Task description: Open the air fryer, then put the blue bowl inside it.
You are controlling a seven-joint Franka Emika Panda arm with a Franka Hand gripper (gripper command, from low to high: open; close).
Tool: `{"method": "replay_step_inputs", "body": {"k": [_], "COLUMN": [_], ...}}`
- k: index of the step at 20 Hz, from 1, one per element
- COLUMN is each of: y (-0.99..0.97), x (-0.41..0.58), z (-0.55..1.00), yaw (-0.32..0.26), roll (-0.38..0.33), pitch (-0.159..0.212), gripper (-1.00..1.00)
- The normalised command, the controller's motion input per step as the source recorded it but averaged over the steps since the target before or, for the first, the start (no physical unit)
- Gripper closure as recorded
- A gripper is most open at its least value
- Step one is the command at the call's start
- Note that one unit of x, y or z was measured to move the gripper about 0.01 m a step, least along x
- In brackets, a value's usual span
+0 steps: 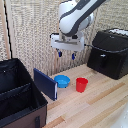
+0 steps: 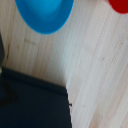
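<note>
The black glossy air fryer (image 1: 109, 52) stands at the exterior view's right, its drawer closed, with the short black air fryer handle (image 1: 103, 59) on its front face. The blue bowl (image 1: 62, 80) sits on the wooden table near the middle, beside the red cup. It also shows in the wrist view (image 2: 45, 15). My gripper (image 1: 66, 54) hangs in the air above the bowl, well clear of it, with its two blue-tipped fingers (image 1: 59, 53) apart and nothing between them. The fingers do not show in the wrist view.
A red cup (image 1: 81, 84) stands just to the exterior view's right of the bowl; its edge shows in the wrist view (image 2: 120, 5). A flat dark blue panel (image 1: 45, 83) leans by a large black soft-walled bin (image 1: 17, 95) at the exterior view's left.
</note>
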Motion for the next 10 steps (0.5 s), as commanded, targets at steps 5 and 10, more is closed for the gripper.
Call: {"method": "replay_step_inputs", "body": {"k": [5, 10], "y": [0.0, -0.02], "x": [-0.115, -0.108], "z": [-0.02, -0.07], "yaw": [0.015, 0.014], "roll": [-0.375, -0.375], "pitch": [-0.097, -0.12], "gripper": [-1.0, -1.0]}}
